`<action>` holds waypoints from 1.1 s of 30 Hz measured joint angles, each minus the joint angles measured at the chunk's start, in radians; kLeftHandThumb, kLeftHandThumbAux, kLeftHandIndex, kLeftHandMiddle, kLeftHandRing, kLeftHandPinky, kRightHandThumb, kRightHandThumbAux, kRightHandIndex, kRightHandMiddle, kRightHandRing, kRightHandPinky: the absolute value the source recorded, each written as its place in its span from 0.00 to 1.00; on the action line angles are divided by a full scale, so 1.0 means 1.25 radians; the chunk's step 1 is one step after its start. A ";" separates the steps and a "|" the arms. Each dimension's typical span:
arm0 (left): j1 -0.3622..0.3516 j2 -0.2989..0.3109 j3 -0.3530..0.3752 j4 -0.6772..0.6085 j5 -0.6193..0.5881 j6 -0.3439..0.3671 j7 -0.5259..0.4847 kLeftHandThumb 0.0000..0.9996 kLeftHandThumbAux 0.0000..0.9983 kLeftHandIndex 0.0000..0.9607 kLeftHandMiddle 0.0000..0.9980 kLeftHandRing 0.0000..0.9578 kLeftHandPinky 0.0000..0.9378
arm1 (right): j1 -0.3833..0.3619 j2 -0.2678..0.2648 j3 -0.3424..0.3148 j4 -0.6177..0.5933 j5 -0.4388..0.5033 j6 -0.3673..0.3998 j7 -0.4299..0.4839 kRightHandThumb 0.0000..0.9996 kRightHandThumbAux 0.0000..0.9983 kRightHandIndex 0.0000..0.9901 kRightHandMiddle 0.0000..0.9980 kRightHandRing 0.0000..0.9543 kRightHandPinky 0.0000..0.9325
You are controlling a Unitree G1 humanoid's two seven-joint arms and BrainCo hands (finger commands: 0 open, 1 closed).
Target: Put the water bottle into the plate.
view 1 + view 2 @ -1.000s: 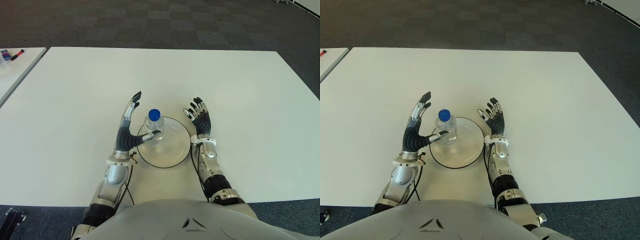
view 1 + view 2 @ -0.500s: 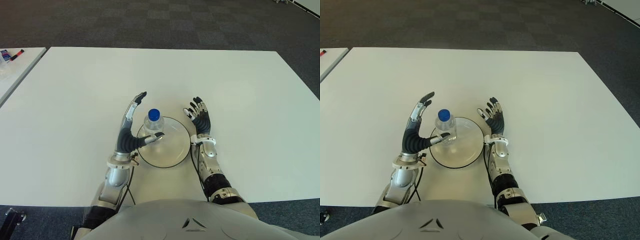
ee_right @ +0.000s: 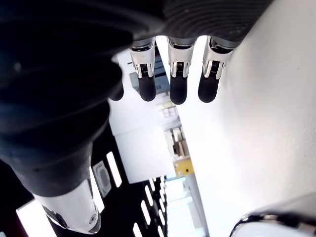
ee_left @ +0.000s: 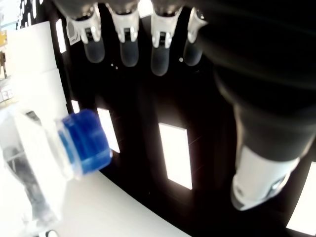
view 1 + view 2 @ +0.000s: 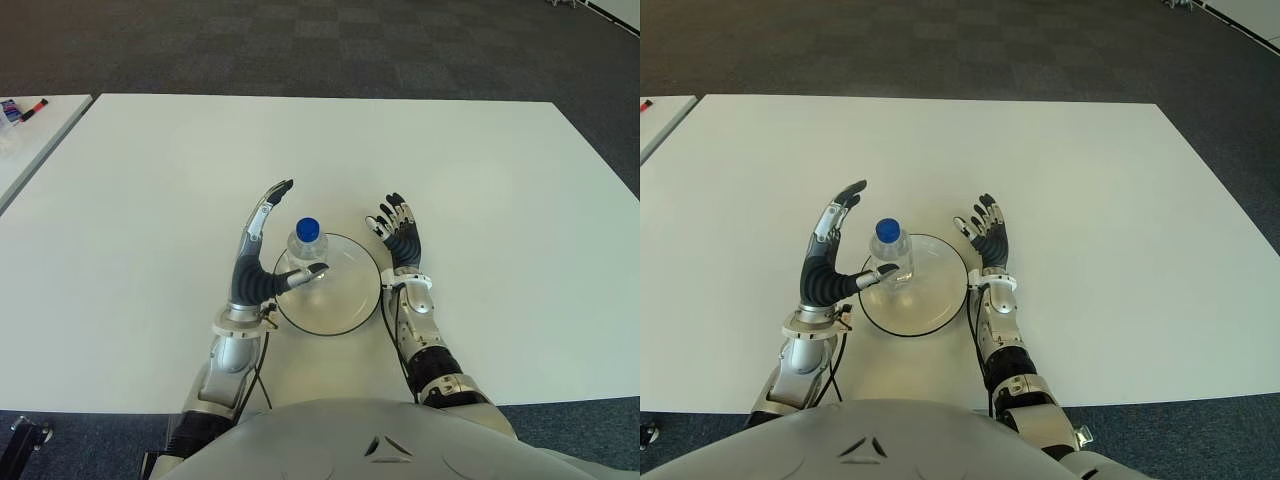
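1. Bottle (image 5: 307, 248) stands upright inside the plate (image 5: 345, 310), at its left rim, long axis vertical.
2. My left hand (image 5: 262, 262) is nearer: fingers spread, bottle just right of palm, thumb close to it, contact unclear.
3. Right hand (image 5: 400, 240) just beside plate's right rim, fingers apart, holding nothing.

Plate (image 5: 345, 300) sat on surface (image 5: 500, 200), near front edge, before robot. Water bottle (image 5: 306, 250) stood upright in plate, on its left part. Left hand (image 5: 256, 262) was just left of bottle, fingers (image 5: 268, 205) spread, thumb by bottle's front. Right hand (image 5: 402, 238) showed just right of plate, fingers spread. Second table (image 5: 30, 130) stood far left, apart.
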 measured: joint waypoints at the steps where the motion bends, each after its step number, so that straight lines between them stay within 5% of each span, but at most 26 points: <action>1: 0.001 0.000 -0.001 -0.002 -0.006 0.002 -0.002 0.00 0.75 0.12 0.13 0.09 0.09 | 0.000 0.000 0.000 0.001 0.000 -0.001 0.000 0.06 0.82 0.11 0.11 0.11 0.16; 11: 0.032 0.005 0.029 0.007 -0.089 0.039 -0.030 0.00 0.79 0.13 0.13 0.10 0.12 | -0.003 0.000 -0.001 0.005 0.000 -0.003 0.000 0.05 0.83 0.11 0.12 0.11 0.16; 22: 0.021 -0.038 0.125 0.010 0.009 0.044 0.078 0.00 0.82 0.15 0.13 0.12 0.15 | -0.004 0.001 -0.005 0.006 0.000 -0.003 0.000 0.06 0.83 0.11 0.12 0.11 0.15; 33: 0.021 -0.064 0.139 0.012 0.028 0.070 0.102 0.05 0.81 0.12 0.12 0.13 0.18 | -0.005 0.001 -0.006 0.007 0.000 -0.003 0.000 0.05 0.83 0.11 0.11 0.11 0.15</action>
